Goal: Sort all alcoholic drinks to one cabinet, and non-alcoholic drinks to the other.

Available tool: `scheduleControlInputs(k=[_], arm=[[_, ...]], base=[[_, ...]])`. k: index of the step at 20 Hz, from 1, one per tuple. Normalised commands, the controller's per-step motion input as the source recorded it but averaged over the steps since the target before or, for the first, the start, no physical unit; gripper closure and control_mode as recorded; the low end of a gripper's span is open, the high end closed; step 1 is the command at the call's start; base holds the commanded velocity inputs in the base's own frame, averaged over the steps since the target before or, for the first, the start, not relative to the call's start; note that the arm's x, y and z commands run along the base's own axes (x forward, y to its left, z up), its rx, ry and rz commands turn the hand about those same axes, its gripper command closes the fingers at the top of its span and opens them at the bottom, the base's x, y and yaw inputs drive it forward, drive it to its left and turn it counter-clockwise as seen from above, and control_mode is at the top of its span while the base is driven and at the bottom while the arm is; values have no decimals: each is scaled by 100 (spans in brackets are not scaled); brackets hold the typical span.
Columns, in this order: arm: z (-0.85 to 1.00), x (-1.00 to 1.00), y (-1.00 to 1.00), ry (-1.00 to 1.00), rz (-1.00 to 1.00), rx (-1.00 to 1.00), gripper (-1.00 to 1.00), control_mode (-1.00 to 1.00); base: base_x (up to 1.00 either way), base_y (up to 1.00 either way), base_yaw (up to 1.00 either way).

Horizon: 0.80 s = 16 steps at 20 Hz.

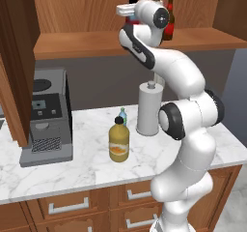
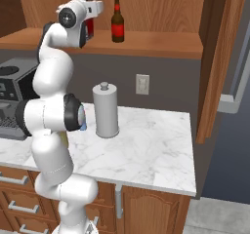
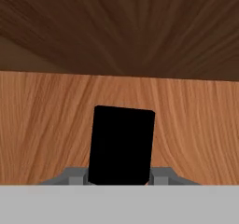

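Red label [image 2: 117,30] on dark-brown bottle [image 2: 116,20]

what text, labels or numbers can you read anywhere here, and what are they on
No text can be read anywhere in these views.
Brown bottle on the cabinet shelf: red label, no legible print.
Blue bottle at the gripper: red label, mostly hidden, unreadable.
Orange juice bottle on the counter: orange label, blurred.
Coffee machine: small panel marks, too small to read.

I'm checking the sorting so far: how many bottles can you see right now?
4. The brown bottle stands on the cabinet shelf; the black-capped bottle sits at the hand beside it; the juice bottle and small blue bottle stand on the counter.
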Motion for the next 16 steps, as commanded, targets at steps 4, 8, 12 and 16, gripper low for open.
scheduleControlInputs(k=[4,8,12,16], arm=[[0,47,8,10,-9,-1,100,-100],[-1,34,5,12,-9,-2,100,-100],[-15,18,1,9,-6,0,100,-100],[-24,0,0,8,-4,-1,-100,-100]], base=[[0,0,0],[0,0,0],[0,0,0],[0,0,0]])
